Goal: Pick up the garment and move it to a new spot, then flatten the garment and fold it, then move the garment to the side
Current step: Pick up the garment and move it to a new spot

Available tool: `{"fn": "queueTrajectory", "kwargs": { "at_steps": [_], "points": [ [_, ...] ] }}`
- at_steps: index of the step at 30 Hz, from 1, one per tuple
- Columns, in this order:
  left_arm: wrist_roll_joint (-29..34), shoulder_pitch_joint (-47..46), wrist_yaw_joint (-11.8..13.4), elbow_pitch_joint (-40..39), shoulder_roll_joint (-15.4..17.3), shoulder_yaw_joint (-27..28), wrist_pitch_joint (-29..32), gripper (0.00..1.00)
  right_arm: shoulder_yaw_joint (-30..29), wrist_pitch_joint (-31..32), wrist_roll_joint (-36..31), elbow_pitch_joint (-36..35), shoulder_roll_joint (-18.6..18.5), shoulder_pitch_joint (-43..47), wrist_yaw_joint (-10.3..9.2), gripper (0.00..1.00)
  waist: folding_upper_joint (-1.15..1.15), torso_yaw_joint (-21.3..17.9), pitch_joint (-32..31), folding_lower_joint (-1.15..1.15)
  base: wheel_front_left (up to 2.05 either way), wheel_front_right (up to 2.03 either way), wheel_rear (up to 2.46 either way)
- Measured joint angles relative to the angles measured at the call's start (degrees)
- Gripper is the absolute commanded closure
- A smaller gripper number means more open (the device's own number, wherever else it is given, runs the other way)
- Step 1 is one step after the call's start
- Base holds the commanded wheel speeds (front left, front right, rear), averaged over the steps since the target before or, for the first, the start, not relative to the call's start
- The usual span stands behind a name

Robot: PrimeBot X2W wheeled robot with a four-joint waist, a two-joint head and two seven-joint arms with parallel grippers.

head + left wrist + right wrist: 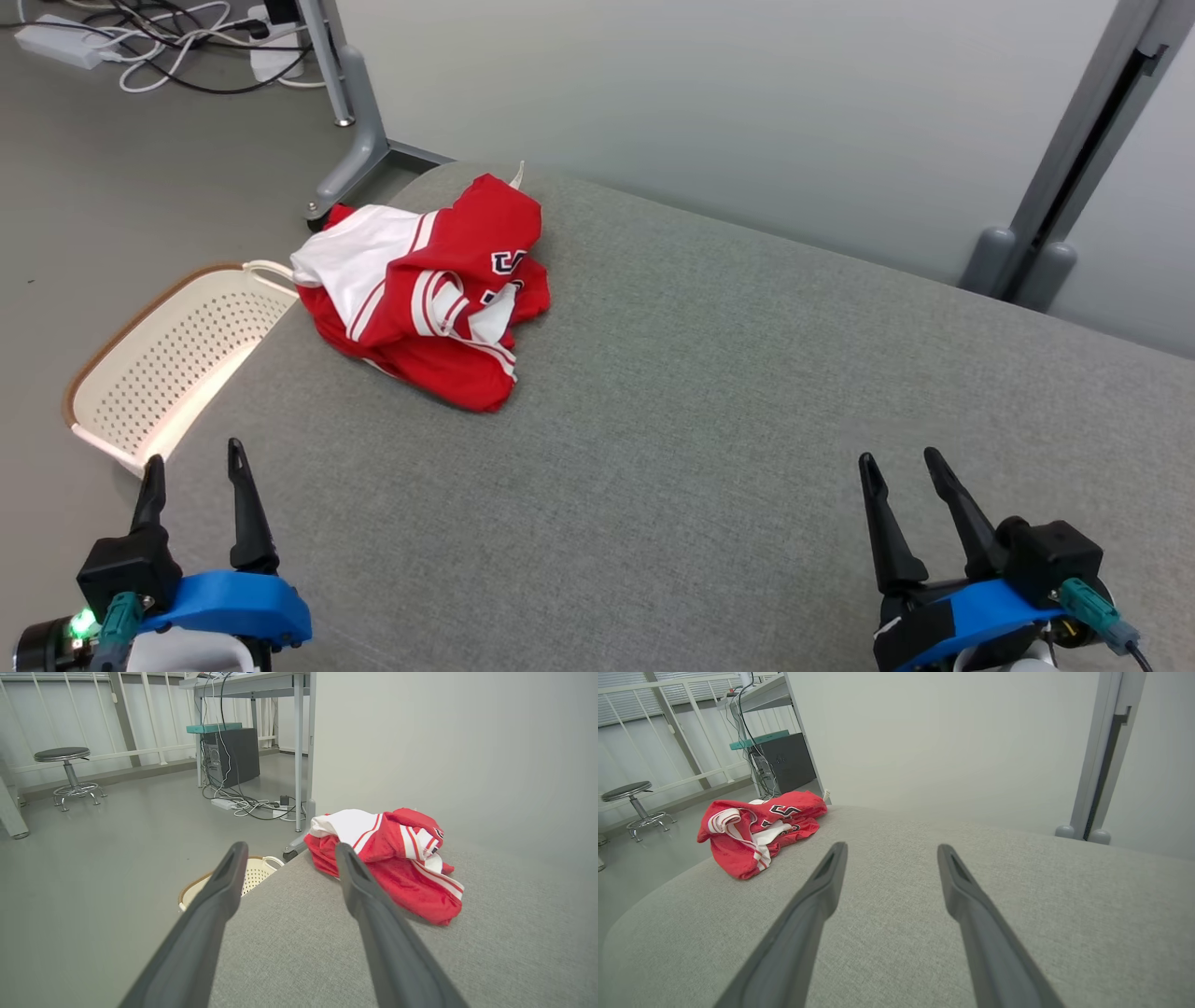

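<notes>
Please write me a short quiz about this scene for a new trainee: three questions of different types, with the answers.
1. True or false: the red and white garment lies spread flat on the grey surface.
2. Which gripper is nearer the garment? A: left gripper. B: right gripper.
3. Fill in: beside the surface's edge, near the garment, is a white perforated ___.
Key: 1 false, it is crumpled; 2 A; 3 basket.

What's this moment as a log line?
crumpled red-and-white jersey: untouched, far-left on grey fabric table | left gripper: open | right gripper: open
</notes>
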Motion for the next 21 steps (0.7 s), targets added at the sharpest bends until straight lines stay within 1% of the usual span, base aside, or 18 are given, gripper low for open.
{"fn": "queueTrajectory", "kwargs": {
  "at_steps": [6, 12, 18, 21],
  "points": [
    [-0.53, 0.10, 0.22, 0.02, 0.60, 0.31, -0.08, 0.00, 0.33, 0.00, 0.01, 0.21, 0.00, -0.02, 0.00, 0.00, 0.00, 1.54, 0.09, 0.00, 0.00, 0.00, 0.00],
    [-0.91, 1.08, 1.04, -0.68, 0.51, 0.64, -0.19, 0.00, 0.52, 0.00, 0.00, 0.43, 0.00, -0.02, 0.00, 0.00, 0.00, 1.61, -0.11, 0.00, 0.00, 0.00, 0.00],
    [-1.76, 0.75, 1.47, -2.12, 1.19, 1.41, 0.46, 0.00, 0.74, 0.00, -0.78, 0.26, 0.00, -0.32, 0.00, 0.00, 0.00, 0.14, 0.59, 0.00, 0.00, 0.00, 0.00],
    [-3.05, -1.80, 0.92, -2.20, 2.57, 2.68, 0.51, 0.00, 0.42, 0.00, -2.19, -0.45, -0.01, -0.79, 0.00, 0.00, 0.00, -1.22, 1.91, 0.00, 0.00, 0.00, 0.00]
  ]
}}
